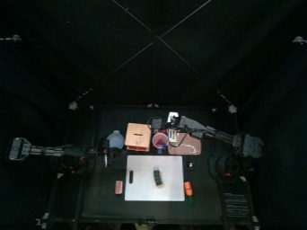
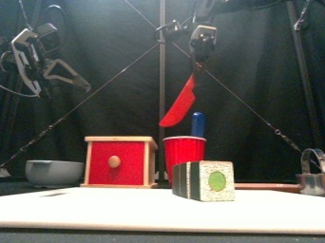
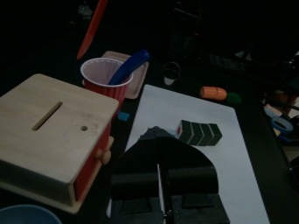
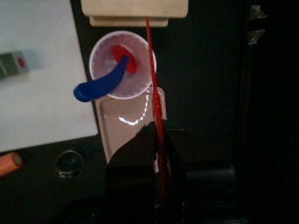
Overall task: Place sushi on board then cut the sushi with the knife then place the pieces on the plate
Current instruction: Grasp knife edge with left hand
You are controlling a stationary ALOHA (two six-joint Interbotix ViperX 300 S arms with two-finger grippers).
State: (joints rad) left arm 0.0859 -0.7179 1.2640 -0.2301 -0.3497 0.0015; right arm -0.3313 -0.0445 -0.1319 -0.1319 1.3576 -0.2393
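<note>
- My R pincer [image 4: 156,133] pinches red knife [image 2: 181,102], held above red cup [image 2: 184,152].
- L pincer [image 3: 160,149] pressed together, raised nr wooden box [image 2: 120,161].
- Sushi roll [image 2: 204,180] sits on white board [image 2: 114,214].

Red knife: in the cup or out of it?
Out. The red knife hangs clear above the red cup, clamped in the right gripper; only the blue-handled tool stands in the cup.

Overhead light falls brightest on the flat white cutting board [image 1: 144,189]; the booth around it is dim; the glossy pink tray [image 4: 122,131] beside it shows glare.
</note>
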